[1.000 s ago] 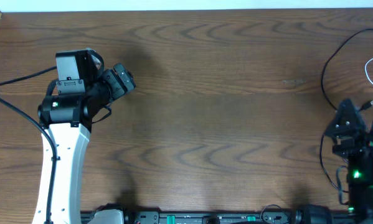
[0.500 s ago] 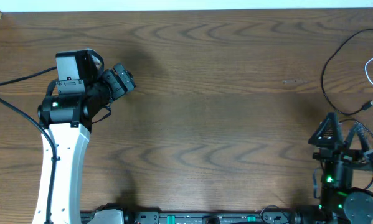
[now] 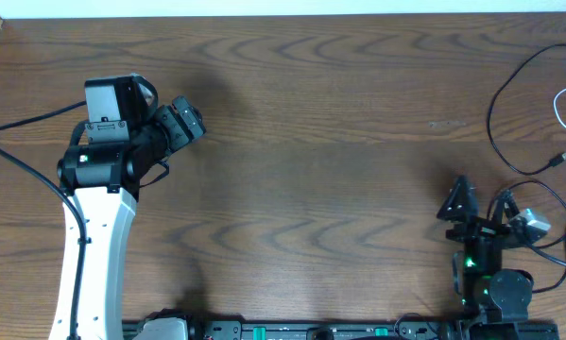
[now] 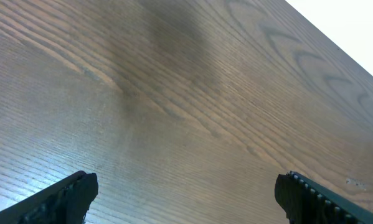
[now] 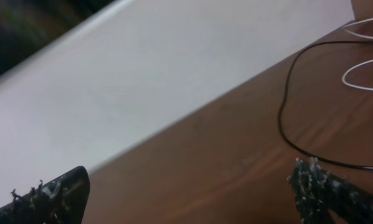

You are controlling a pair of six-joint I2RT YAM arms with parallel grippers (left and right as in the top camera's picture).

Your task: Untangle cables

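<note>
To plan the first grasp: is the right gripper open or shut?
Open: the right gripper shows its fingertips far apart at both frame edges, holding nothing.

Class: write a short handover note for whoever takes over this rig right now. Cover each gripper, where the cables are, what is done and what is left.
Left gripper: open, empty, over bare table on the left side, far from the cables.
Right gripper: open, empty, near the front right of the table.
Cables: the black cable curves along the far right and ends in a small plug; the white cable loops at the right edge beside it. Both run out of view.
Done: cannot tell, because the cables are only partly visible.
Left: check at the right edge whether black and white cross, then pull them apart.
</note>
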